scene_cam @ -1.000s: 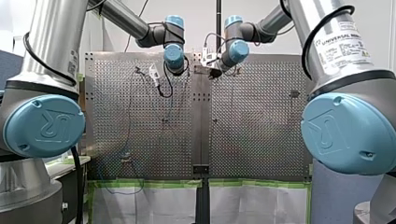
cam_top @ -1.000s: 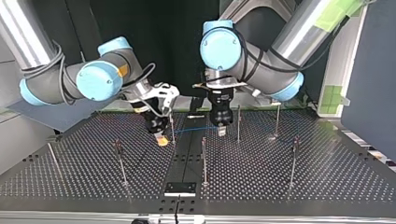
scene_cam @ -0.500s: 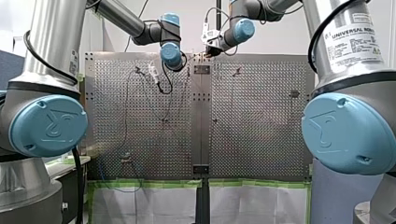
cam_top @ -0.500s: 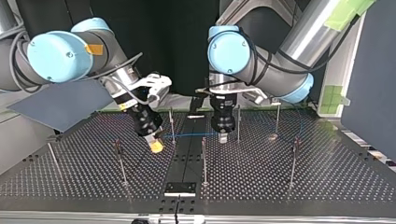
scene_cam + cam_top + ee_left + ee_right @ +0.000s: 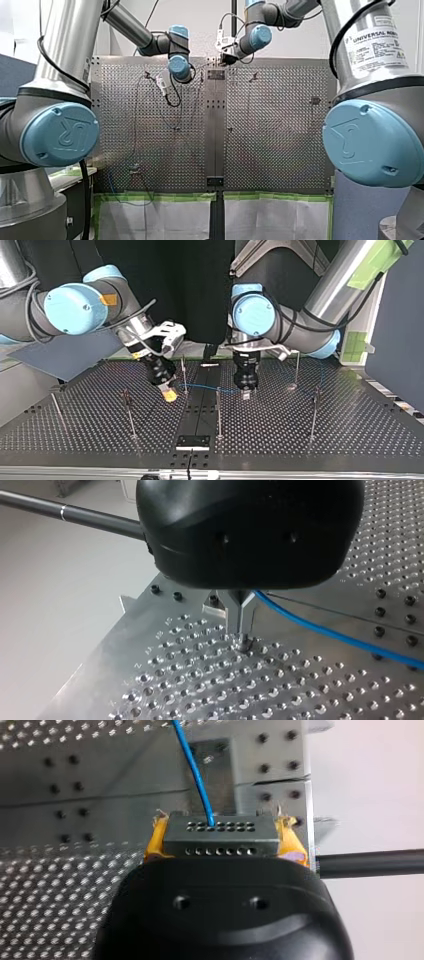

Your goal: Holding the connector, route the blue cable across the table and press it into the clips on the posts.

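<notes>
My right gripper (image 5: 222, 840), with yellow pads, was clamped on the grey rectangular connector (image 5: 200, 839), whose face showed two rows of small holes. A thin blue cable (image 5: 196, 770) left that face and ran ahead of the gripper, over the silver perforated metal table (image 5: 60, 885).

In the top view this gripper hung left of centre, tilted. Its yellow tip was low over the table, just left of a slim upright metal post (image 5: 184, 371). From there the blue cable ran nearly level toward the right. It crossed the top of a second slim post (image 5: 218, 412) at the centre of the frame; whether it sat in a clip there could not be made out. It reached my left gripper (image 5: 245, 394), just right of centre, which pointed straight down.

In the left wrist view the black gripper's metal fingers (image 5: 239, 611) were drawn together into a narrow point. The blue cable was caught at their root and ran away to one side above the table. The fingertips were at, or just above, the perforated surface; contact could not be told.
</notes>
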`<control>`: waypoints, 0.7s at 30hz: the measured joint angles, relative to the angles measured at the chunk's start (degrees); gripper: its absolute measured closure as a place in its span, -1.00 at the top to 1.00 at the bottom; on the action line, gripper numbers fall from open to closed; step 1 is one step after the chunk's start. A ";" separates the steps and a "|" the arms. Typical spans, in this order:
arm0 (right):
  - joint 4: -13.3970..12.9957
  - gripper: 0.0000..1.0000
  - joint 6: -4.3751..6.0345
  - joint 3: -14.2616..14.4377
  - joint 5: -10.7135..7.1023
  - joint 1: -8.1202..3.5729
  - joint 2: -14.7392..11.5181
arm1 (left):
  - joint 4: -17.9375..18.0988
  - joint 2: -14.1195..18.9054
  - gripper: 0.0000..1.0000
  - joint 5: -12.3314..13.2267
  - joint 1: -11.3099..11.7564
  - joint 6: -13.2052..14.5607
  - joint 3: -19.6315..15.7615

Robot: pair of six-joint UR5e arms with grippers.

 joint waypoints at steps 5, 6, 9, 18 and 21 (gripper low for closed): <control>-0.09 -1.00 0.13 0.17 0.22 -0.90 0.66 | 0.01 0.02 -0.97 0.79 -0.03 0.19 -0.02; -0.10 -1.00 0.15 0.18 0.23 -1.09 0.78 | 0.01 0.01 -0.97 0.92 -0.10 0.27 -0.02; -0.13 -1.00 0.19 0.18 0.23 -1.73 1.37 | 0.01 0.00 -0.97 1.39 -0.26 0.45 -0.03; -0.52 -1.00 0.20 0.17 -0.26 -2.84 2.48 | 1.86 -0.08 -0.97 3.46 0.60 0.17 -0.06; -0.67 -1.00 0.22 0.18 -0.35 -3.11 2.56 | 2.49 -0.73 -0.97 4.49 0.98 0.05 -0.02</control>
